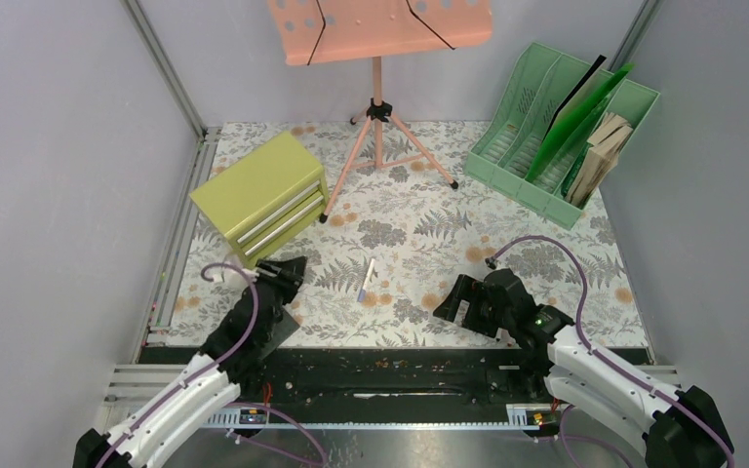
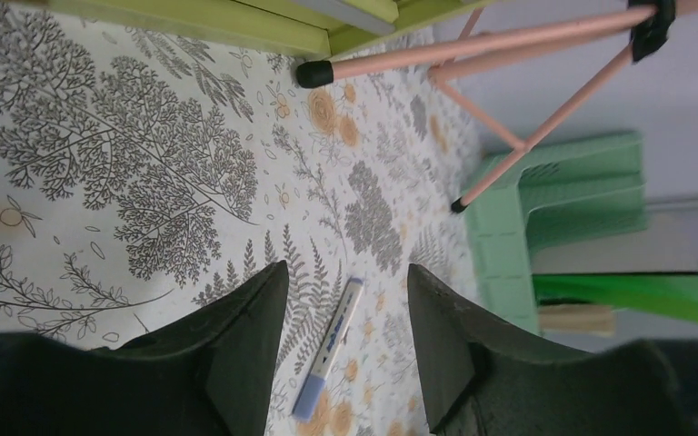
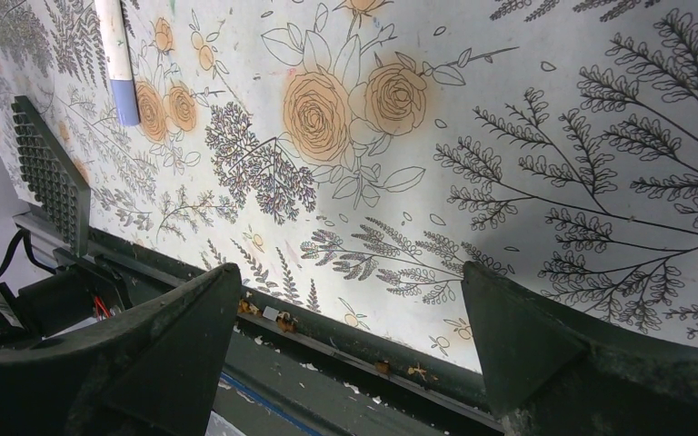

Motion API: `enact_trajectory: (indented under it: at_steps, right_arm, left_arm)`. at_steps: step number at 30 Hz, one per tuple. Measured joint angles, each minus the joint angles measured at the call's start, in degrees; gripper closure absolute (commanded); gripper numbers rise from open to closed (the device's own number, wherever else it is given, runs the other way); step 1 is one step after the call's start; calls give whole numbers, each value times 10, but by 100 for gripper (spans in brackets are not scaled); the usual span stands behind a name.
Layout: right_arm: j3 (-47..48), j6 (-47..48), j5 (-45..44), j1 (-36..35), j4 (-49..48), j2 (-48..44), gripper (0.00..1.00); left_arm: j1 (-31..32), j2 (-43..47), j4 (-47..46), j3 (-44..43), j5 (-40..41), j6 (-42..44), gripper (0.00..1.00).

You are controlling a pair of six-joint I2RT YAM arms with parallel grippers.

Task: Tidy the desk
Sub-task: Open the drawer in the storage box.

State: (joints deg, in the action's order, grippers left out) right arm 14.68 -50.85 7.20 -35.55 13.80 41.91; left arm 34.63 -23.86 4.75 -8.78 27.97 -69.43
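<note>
The desk [image 1: 405,226], a large flat tabletop printed with grey-green ferns and orange flowers, fills the floor of the scene from the near rail to the far wall. It is judged rigid and fixed, not something to be grasped. Its smooth print is likely to let small things slide or roll.

At the far centre a salmon-pink music stand [image 1: 380,29] is set on a thin tripod, judged light and easily tipped. At the far right a mint-green plastic file rack [image 1: 522,180] is seen, holding green and dark folders and some wooden pieces. At the left an olive-yellow drawer cabinet [image 1: 258,185] is placed with both drawers shut, one tripod foot just beside it.

The left hand [image 1: 285,273] is held low at the near left, its jaws apart with nothing between them. The right hand [image 1: 452,300] is held low at the near right, spread wide and empty.

Between the two hands a slim white pen with a pale blue end [image 1: 369,278] lies flat on the desk. It is judged light, stiff and prone to roll, and best pinched across the middle of its barrel. Nothing is seen blocking it from either hand.
</note>
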Motion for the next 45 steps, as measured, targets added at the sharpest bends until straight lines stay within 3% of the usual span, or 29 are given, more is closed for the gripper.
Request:
enact_trajectory:
  at_steps: [6,13,17,20,23,28,34,45]
  right_arm:
    - [0,0,0,1,-4,4,2]
    - [0,0,10,4,-13,11,5]
    - [4,1,10,4,-12,21,8]
    - [31,5,10,4,-6,58,8]
    - [72,10,10,0,-9,98,7]
    - [193,16,12,-36,-34,214,10]
    - [352,15,36,-90,-98,384,15]
    - [579,-96,121,-117,-286,676,22]
  left_arm:
    - [-11,19,-110,82,34,-57,37]
    - [-27,-26,-265,82,66,-84,40]
    - [-40,-38,-322,82,66,-35,39]
    - [-46,-32,-265,58,50,42,34]
    - [-47,-45,-165,-26,18,141,29]
    - [-47,-76,-48,-186,-26,296,26]
    - [-47,-105,78,-299,-81,468,21]
    - [-47,-129,234,-430,-172,627,15]
